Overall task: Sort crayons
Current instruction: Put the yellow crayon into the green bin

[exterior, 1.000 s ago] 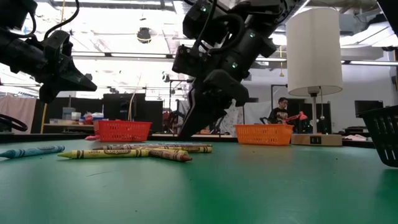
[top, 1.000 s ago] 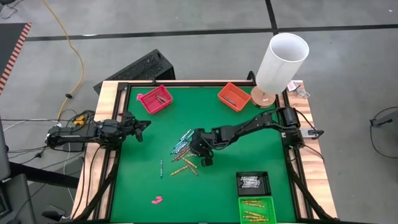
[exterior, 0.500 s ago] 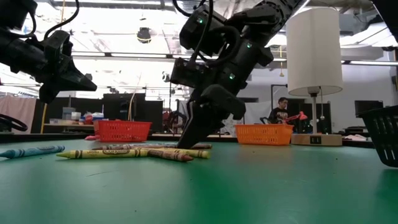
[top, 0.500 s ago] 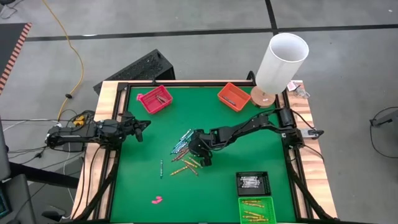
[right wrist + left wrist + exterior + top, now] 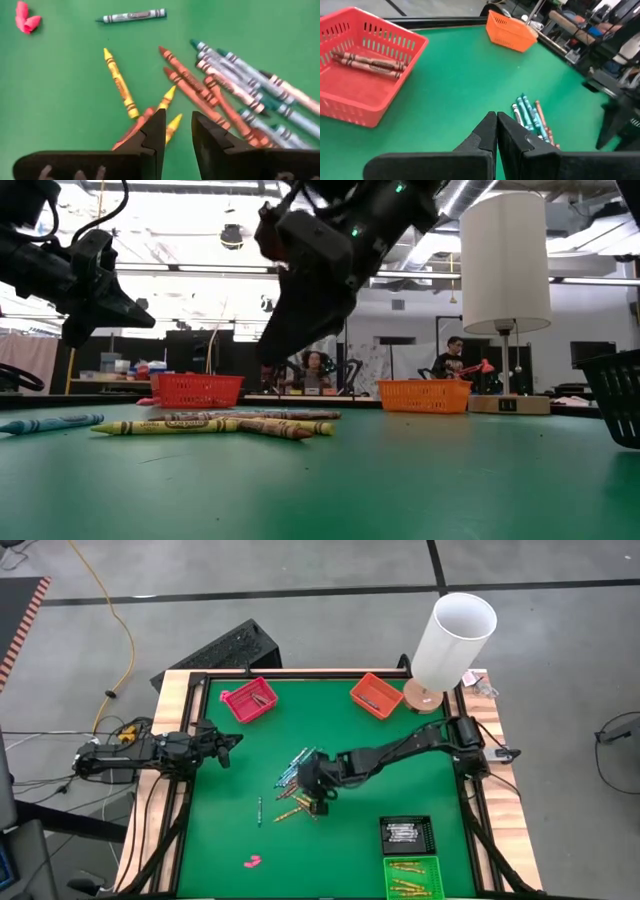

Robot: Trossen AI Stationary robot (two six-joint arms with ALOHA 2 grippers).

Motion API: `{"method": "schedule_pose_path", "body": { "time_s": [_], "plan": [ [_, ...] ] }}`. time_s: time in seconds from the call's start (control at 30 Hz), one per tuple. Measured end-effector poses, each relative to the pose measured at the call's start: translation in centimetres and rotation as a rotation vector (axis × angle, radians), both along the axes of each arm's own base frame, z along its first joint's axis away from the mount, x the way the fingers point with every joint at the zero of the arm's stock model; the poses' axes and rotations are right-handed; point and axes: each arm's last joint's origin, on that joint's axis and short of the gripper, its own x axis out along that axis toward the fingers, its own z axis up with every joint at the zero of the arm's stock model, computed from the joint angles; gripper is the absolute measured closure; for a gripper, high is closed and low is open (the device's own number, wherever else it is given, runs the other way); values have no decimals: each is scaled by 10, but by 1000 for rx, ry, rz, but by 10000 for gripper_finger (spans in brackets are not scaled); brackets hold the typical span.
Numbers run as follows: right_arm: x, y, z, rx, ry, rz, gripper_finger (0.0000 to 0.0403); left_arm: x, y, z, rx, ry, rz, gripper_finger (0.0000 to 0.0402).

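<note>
High view showed sorting partly done: trays already held some crayons, but a loose pile of crayons [image 5: 293, 790] remained mid-frame on the green surface [image 5: 400, 765]. Above it hung the right gripper [image 5: 318, 802], fingers apart and empty; the left gripper [image 5: 232, 740], at left, was closed.

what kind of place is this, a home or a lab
Most likely a robotics lab or workshop, not a home. A framed green table stands on bare concrete, with a yellow cable trailing across the floor. The low view shows an open industrial ceiling and, behind, a person at cluttered workbenches.
</note>
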Motion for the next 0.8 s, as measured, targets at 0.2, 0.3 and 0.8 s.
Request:
{"method": "schedule_pose_path", "body": {
  "time_s": [0.2,0.3,0.8],
  "plan": [
    [-10,37,-2,-119,-14,-108,301,1,0,0,-25,-10,7,401],
    [-13,47,-5,-166,-17,-159,301,1,0,0,-27,-10,8,401],
    [-6,54,-43,-138,38,-212,301,1,0,0,-20,-6,10,401]
  ]
}}
